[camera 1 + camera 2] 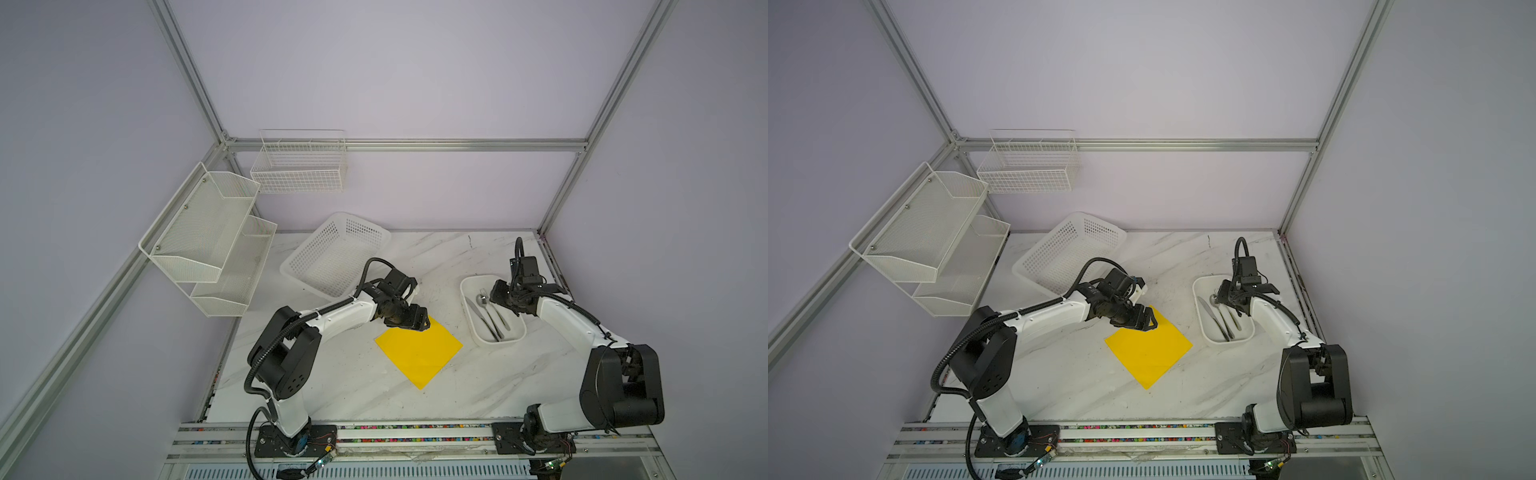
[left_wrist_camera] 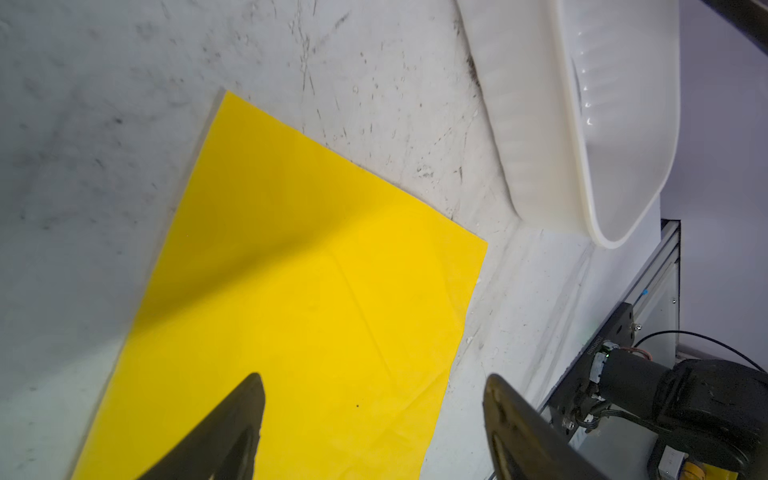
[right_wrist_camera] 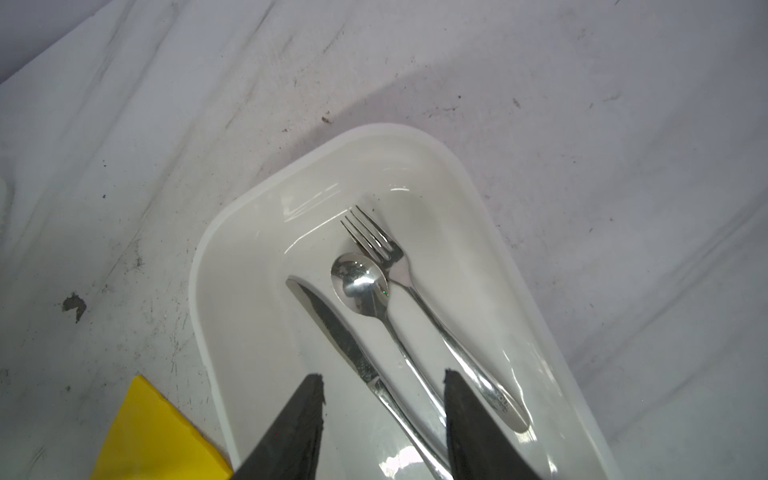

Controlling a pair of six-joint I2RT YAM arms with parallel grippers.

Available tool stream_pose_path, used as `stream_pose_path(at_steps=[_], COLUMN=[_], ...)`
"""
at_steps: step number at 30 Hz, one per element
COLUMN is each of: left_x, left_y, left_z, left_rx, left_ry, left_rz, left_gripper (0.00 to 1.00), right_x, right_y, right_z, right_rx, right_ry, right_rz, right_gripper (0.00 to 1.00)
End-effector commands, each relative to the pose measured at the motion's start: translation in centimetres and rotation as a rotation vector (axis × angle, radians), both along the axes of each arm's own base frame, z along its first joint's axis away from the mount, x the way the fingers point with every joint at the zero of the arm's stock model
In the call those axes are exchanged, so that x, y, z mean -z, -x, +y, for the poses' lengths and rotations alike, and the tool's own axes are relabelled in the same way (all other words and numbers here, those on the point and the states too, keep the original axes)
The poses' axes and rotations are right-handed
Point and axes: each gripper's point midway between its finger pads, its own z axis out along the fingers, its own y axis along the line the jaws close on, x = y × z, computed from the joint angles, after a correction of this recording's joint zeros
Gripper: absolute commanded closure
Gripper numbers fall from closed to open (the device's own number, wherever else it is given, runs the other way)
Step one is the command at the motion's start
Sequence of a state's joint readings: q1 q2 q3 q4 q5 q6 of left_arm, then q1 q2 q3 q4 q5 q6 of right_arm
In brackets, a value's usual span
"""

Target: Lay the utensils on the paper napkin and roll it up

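Note:
The yellow paper napkin [image 1: 419,353] [image 1: 1148,353] lies flat on the marble table, turned like a diamond. My left gripper [image 1: 422,322] [image 2: 372,378] hovers open over its far corner, nothing between the fingers; the napkin [image 2: 311,291] takes up part of the left wrist view. The utensils lie side by side in a white tray [image 1: 467,286] [image 3: 199,291]: knife [image 3: 332,328], spoon [image 3: 360,282], fork [image 3: 415,291]. My right gripper [image 1: 498,296] [image 3: 382,376] is open just above them, and the knife and spoon handles run between its fingers.
A white perforated basket [image 1: 332,253] sits tilted at the back left of the table. White mesh shelves [image 1: 208,232] and a wire basket [image 1: 299,166] hang on the walls. The tray's side [image 2: 602,124] stands near the napkin's right corner.

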State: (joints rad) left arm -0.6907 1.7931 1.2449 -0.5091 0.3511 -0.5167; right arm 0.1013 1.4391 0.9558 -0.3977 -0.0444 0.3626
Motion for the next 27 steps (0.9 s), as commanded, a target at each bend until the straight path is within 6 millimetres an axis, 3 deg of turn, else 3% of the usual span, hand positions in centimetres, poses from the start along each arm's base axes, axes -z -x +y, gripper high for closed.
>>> stream_pose_path(at_steps=[1,11,18,27], left_x=[1.1,4.9,6.7,6.1], left_y=[0.1,1.8,2.3,0.6], left_z=[-0.1,3.3,5.4,7.2], left_rx=[-0.044,-0.119,-0.152,-0.166], left_ry=[0.001,-0.102,-0.155,-0.174], left_rz=[0.009,0.052,0.079,0.049], left_gripper=[0.2,0.21,0.2,0.2], right_x=[0.8,1.3,3.8,6.3], right_y=[1.0,1.1,0.9,-0.9], right_z=[-0.2,-0.5,-0.8,-1.5], right_rx=[0.013,0.009,-0.006,-0.027], right_ry=[0.001,0.029,0.056,0.13], right_rz=[0.036,0.079,0.181,0.272], right_gripper=[0.51,0.51,0.57,0.6])
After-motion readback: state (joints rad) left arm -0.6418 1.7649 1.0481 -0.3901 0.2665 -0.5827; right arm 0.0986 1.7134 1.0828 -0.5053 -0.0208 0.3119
